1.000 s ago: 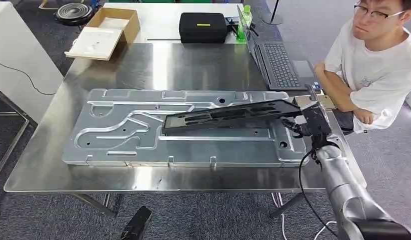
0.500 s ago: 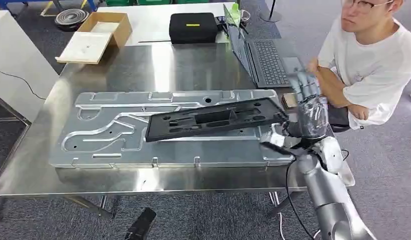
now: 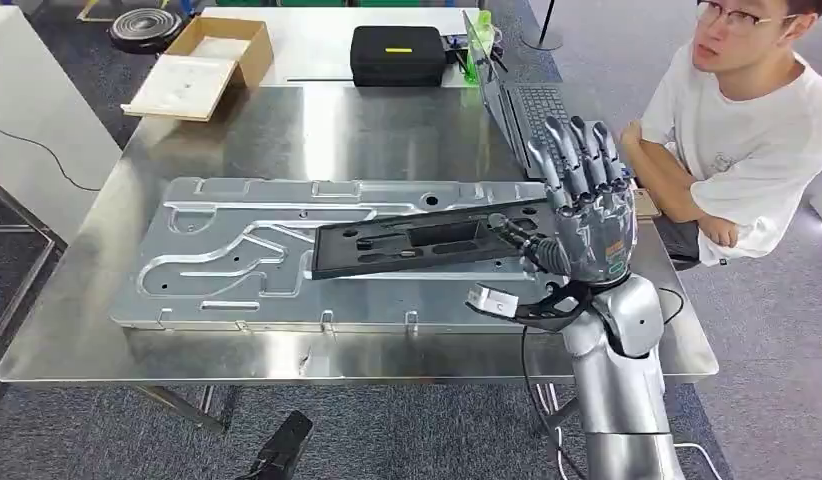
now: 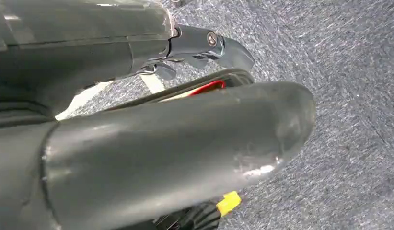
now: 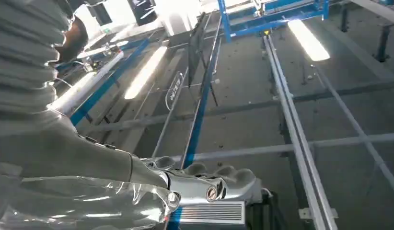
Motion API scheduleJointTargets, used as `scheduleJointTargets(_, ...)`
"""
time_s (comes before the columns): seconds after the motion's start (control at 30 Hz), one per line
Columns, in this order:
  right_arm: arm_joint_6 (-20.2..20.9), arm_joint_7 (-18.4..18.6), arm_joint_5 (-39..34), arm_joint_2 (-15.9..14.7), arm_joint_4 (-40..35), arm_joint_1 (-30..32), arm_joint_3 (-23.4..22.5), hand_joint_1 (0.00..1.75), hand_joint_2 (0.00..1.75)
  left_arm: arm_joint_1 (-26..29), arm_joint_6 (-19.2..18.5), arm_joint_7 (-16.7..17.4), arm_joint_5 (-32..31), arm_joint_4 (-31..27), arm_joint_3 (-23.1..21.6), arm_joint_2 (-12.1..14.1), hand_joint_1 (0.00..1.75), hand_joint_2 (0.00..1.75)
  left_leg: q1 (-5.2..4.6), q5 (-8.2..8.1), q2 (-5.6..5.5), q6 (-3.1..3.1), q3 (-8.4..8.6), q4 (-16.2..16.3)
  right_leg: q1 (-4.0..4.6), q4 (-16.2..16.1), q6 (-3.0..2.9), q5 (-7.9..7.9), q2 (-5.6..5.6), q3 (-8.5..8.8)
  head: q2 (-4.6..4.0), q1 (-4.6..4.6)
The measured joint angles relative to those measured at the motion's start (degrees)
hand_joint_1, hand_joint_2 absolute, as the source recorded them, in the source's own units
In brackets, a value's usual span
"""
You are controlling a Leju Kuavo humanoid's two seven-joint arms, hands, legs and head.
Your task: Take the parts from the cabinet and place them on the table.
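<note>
1. Black slotted part (image 3: 427, 240), head view: it lies flat on a large stamped aluminium panel (image 3: 237, 255) that covers the middle of the steel table (image 3: 387, 130). The right hand (image 3: 582, 215) is raised just beside the part's near end, fingers (image 3: 572, 150) spread and pointing up, holding nothing. A seated person (image 3: 747, 130) leans an arm on the table edge close behind the hand. A laptop (image 3: 532, 105) stands at the right, close behind the part's right end; a black case (image 3: 399, 55) and a cardboard box (image 3: 212, 60) sit at the table's far end, well apart from the part.

2. Risk, head view: the part appears delivered. From here the raised arm could, in my judgement, clip the laptop or the person's forearm if it swings outward, or nudge the part's end and slide it across the slick metal.

3. Left wrist view: the left hand (image 4: 152, 143) hangs over grey carpet (image 4: 348, 96). Its thumb lies across the frame and I cannot tell how the fingers are set, or whether they hold anything.

4. Right wrist view: the hand's thumb (image 5: 185, 184) points up toward a workshop ceiling (image 5: 262, 110) with strip lights (image 5: 307, 38) and blue beams (image 5: 204, 86).

5. Room: grey carpet runs under a polished, reflective tabletop.
</note>
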Motion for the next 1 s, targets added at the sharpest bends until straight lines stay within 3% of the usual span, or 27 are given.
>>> scheduleJointTargets(0.03, 0.02, 0.09, -1.49, 0.09, -0.2, 0.2, 0.17, 0.0, 0.0, 0.05, -0.02, 0.0, -0.02, 0.0, 0.0, 0.0, 0.0, 0.0, 0.0, -0.01, -0.02, -0.02, -0.01, 0.05, -0.19, -1.05, 0.09, 1.22, -0.03, 0.51, 0.0, 0.02)
scheduleJointTargets(0.07, 0.02, 0.3, -3.77, 0.09, -0.11, 0.19, 0.78, 0.0, 0.0, 0.06, -0.02, 0.0, 0.0, 0.0, 0.0, 0.0, 0.0, 0.0, 0.02, -0.06, -0.03, -0.1, -0.01, 0.16, -0.31, -4.21, 0.12, 3.27, -0.08, 2.17, 0.0, 0.0)
scheduleJointTargets(0.13, 0.02, 1.93, -6.1, -0.35, 0.0, 0.19, 2.71, 0.0, 0.0, 0.03, 0.0, 0.0, 0.09, 0.0, 0.0, 0.0, 0.0, 0.0, 0.06, -0.3, 0.0, -0.47, 0.08, 0.36, -0.32, -13.58, -0.13, 7.52, -0.34, 7.12, 0.0, 0.0)
scheduleJointTargets(0.17, 0.02, 3.21, -6.16, -0.66, -0.02, 0.16, 3.97, 0.0, 0.0, 0.03, 0.02, -0.02, 0.2, 0.0, 0.0, 0.0, 0.0, 0.0, -0.21, -0.43, 0.09, -0.79, -0.08, 0.49, -0.1, -15.7, -0.38, 6.7, -0.41, 8.17, 0.0, 0.0)
scheduleJointTargets(0.27, 0.02, 6.43, -4.5, -0.83, -0.41, 0.19, 7.04, 0.0, 0.0, 0.06, 0.22, -0.13, 0.66, 0.0, 0.0, 0.0, 0.0, 0.0, -0.07, -0.26, 0.03, -1.74, -0.2, 0.34, 0.44, -15.9, -1.2, 6.98, -0.34, 7.84, 0.0, -0.02)
scheduleJointTargets(0.33, 0.02, 7.63, -3.43, -1.05, -1.15, 0.18, 9.24, 0.0, 0.0, 0.08, 0.3, -0.2, 0.83, 0.0, 0.0, 0.02, 0.0, 0.0, 0.08, -0.76, -0.14, -2.33, -0.5, 0.8, -0.11, -16.74, -2.02, 7.47, -0.74, 8.26, 0.0, 0.02)
scheduleJointTargets(0.37, 0.02, 8.0, -3.43, -1.07, -1.49, 0.1, 10.17, 0.0, 0.0, 0.1, 0.35, -0.28, 0.9, 0.0, 0.0, 0.02, 0.0, 0.0, 0.13, -2.0, -0.15, -2.58, -1.08, 2.47, 0.01, -16.87, -2.17, 7.49, -0.99, 8.33, 0.0, -0.04)
scheduleJointTargets(0.4, 0.02, 8.26, -3.63, -1.07, -1.81, 0.07, 11.0, 0.0, 0.0, 0.07, 0.37, -0.35, 0.92, 0.0, 0.0, 0.02, 0.0, 0.0, 0.15, -4.18, -0.16, -2.73, -2.79, 6.14, 0.06, -16.87, -2.72, 7.44, -1.29, 8.31, 0.0, -0.07)
scheduleJointTargets(0.43, 0.02, 8.39, -3.89, -1.07, -2.03, 0.1, 11.65, 0.0, 0.0, 0.16, 0.37, -0.35, 0.92, 0.0, 0.0, 0.02, 0.0, 0.0, 0.23, -6.42, -0.16, -2.89, -5.08, 10.99, 0.18, -16.86, -2.87, 7.42, -1.62, 8.31, 0.0, -0.07)
scheduleJointTargets(0.47, 0.02, 8.48, -4.11, -1.07, -2.1, 0.12, 11.98, 0.0, 0.0, 0.33, 0.37, -0.35, 0.94, 0.0, 0.0, 0.02, 0.0, 0.0, 0.27, -7.93, -0.15, -3.03, -7.11, 15.08, 0.3, -16.85, -2.95, 7.37, -1.95, 8.28, 0.0, -0.07)
scheduleJointTargets(0.5, 0.02, 8.66, -4.37, -1.07, -2.1, 0.12, 12.33, 0.0, 0.0, 0.56, 0.39, -0.35, 0.98, 0.0, 0.0, 0.02, 0.0, 0.0, 0.34, -8.36, -0.15, -3.12, -8.51, 17.75, 0.4, -16.82, -2.99, 7.34, -2.26, 8.28, 0.0, -0.07)
scheduleJointTargets(0.53, 0.02, 8.76, -4.44, -1.09, -2.12, 0.12, 12.59, 0.0, 0.0, 0.77, 0.39, -0.35, 1.03, 0.0, 0.0, 0.02, 0.0, 0.0, 0.41, -7.44, -0.14, -3.13, -8.52, 17.53, 0.43, -16.79, -3.0, 7.31, -2.58, 8.29, 0.0, -0.07)
scheduleJointTargets(0.57, 0.02, 8.79, -4.48, -1.09, -2.18, 0.12, 12.81, 0.0, 0.0, 0.87, 0.42, -0.35, 1.07, 0.0, 0.0, 0.02, 0.0, 0.0, 0.46, -5.54, -0.09, -3.1, -7.39, 14.95, 0.45, -16.75, -3.03, 7.25, -2.96, 8.3, 0.0, -0.07)
scheduleJointTargets(0.6, 0.02, 8.83, -4.48, -1.09, -2.32, 0.11, 12.94, 0.0, 0.0, 0.85, 0.46, -0.35, 1.09, 0.0, 0.0, 0.07, 0.0, 0.0, 0.46, -2.81, 0.19, -3.01, -5.0, 9.93, 0.44, -16.64, -2.91, 7.16, -3.41, 8.35, 0.0, -0.07)
scheduleJointTargets(0.63, 0.02, 8.85, -4.48, -1.09, -2.53, 0.1, 13.03, 0.0, 0.0, 0.76, 0.52, -0.35, 1.09, 0.0, 0.0, 0.11, 0.0, 0.0, 0.43, -0.45, 1.38, -2.84, -2.32, 4.6, 0.44, -16.49, -2.71, 7.01, -3.79, 8.41, 0.0, -0.07)
scheduleJointTargets(0.67, 0.02, 8.87, -4.48, -1.11, -2.71, 0.07, 13.14, 0.0, 0.0, 0.6, 0.52, -0.35, 1.09, 0.0, 0.0, 0.11, 0.0, 0.0, 0.1, -0.63, 4.01, -2.75, -1.01, 1.3, 0.66, -16.37, -2.49, 6.86, -4.16, 8.42, 0.0, -0.07)
scheduleJointTargets(0.7, 0.02, 8.87, -4.5, -1.2, -2.8, 0.01, 13.16, 0.0, 0.0, 0.46, 0.52, -0.37, 1.09, 0.0, 0.02, 0.11, 0.0, 0.0, -0.22, -0.37, 3.4, -2.14, -0.81, 0.84, 1.09, -16.04, -2.11, 6.62, -4.47, 8.28, 0.0, 0.02)
scheduleJointTargets(0.77, 0.02, 8.9, -4.5, -1.2, -2.95, 0.02, 13.24, 0.0, 0.0, 0.54, 0.52, -0.35, 1.09, 0.0, 0.0, 0.11, 0.0, 0.0, -0.27, -0.3, 2.18, -1.7, -1.07, 0.9, 1.02, -16.24, -1.71, 6.61, -5.54, 8.49, 0.0, 0.04)
scheduleJointTargets(0.83, 0.02, 8.9, -4.52, -1.2, -3.1, -0.01, 13.35, 0.0, 0.0, 0.63, 0.52, -0.35, 1.09, 0.0, 0.02, 0.13, 0.0, 0.0, -0.1, 0.23, 0.95, -0.82, -0.74, 0.33, 0.98, -16.11, -1.03, 6.23, -6.42, 8.52, 0.0, 0.04)
scheduleJointTargets(0.87, 0.02, 8.9, -4.57, -1.22, -3.15, -0.04, 13.35, 0.0, 0.0, 0.67, 0.55, -0.35, 1.09, 0.0, 0.02, 0.11, 0.0, 0.0, 0.0, 0.37, 0.54, -0.62, -0.7, 0.12, 0.45, -15.11, -0.65, 5.51, -4.43, 8.48, 0.0, 0.04)
scheduleJointTargets(0.9, 0.02, 8.87, -4.68, -1.22, -3.28, -0.15, 13.38, 0.0, 0.0, 0.52, 0.55, -0.31, 1.09, 0.0, 0.02, 0.13, 0.0, 0.0, 0.13, 0.51, -0.03, -0.37, -0.76, 0.11, 0.38, -11.88, -0.39, 3.23, -2.2, 6.99, 0.0, 0.04)
scheduleJointTargets(0.97, 0.02, 8.9, -4.92, -1.51, -3.28, -0.1, 13.38, 0.0, 0.0, 0.36, 0.55, -0.28, 1.09, 0.0, 0.02, 0.11, 0.0, 0.0, 0.12, 0.6, -1.2, -0.11, -0.84, 0.14, 0.21, -3.42, -0.13, -0.84, -0.84, 3.01, 0.0, 0.04)
scheduleJointTargets(1.0, 0.02, 8.92, -4.98, -1.62, -3.26, -0.07, 13.38, 0.0, 0.0, 0.44, 0.55, -0.28, 1.09, 0.0, 0.02, 0.11, 0.0, 0.0, 0.09, 0.6, -1.93, -0.11, -0.89, 0.19, 0.22, -0.19, -0.1, -1.73, -0.72, 1.3, 0.0, 0.04)
